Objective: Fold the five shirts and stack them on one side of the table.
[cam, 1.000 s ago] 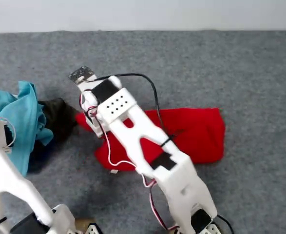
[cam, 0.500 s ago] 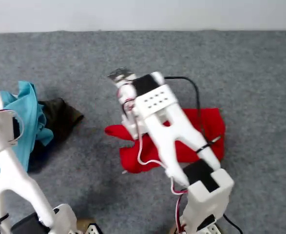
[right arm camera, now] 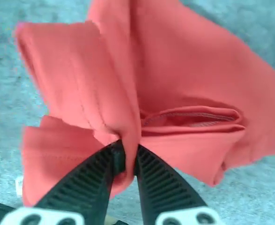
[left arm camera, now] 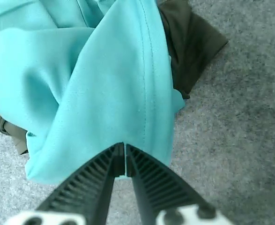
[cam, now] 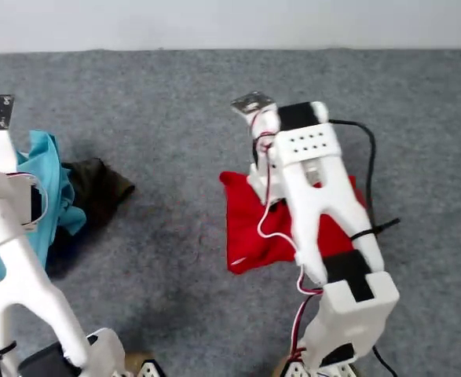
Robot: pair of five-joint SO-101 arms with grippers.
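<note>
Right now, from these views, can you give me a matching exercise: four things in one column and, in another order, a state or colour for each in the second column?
Column 1
1. red shirt
2. teal shirt
3. dark shirt
4. table

Column 2
A. grey, everything lies on it
B. lying below the left gripper
C. partly under another shirt, in no gripper
D. pinched in the right gripper

Pairs: 1-D, 2-B, 3-C, 4-A

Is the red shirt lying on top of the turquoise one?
No, the red shirt lies apart from the turquoise shirt, with bare grey table between them.
</note>
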